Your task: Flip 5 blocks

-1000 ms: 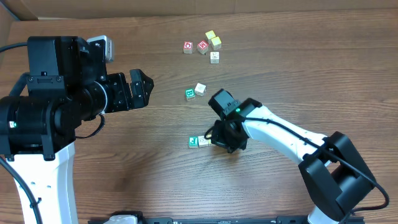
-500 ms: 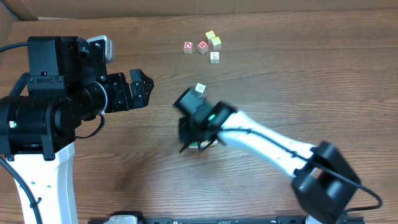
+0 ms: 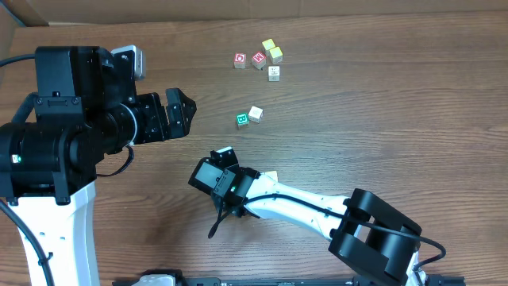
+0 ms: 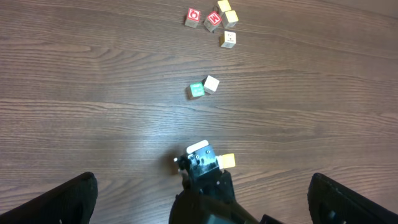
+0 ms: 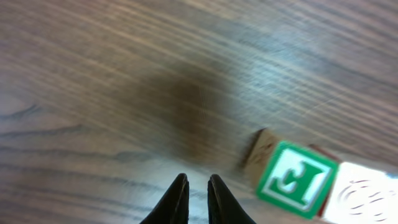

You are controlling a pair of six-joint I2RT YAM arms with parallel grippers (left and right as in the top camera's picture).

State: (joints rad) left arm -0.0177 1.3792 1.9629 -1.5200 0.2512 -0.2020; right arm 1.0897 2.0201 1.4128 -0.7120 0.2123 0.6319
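White arm links (image 3: 67, 238), black joint housings (image 3: 63, 143), black cables (image 3: 16, 57), slim black jaws.

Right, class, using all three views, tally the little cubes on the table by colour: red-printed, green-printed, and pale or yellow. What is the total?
Red cubes: 2
Green cubes: 2
Pale or yellow cubes: 6
Total: 10
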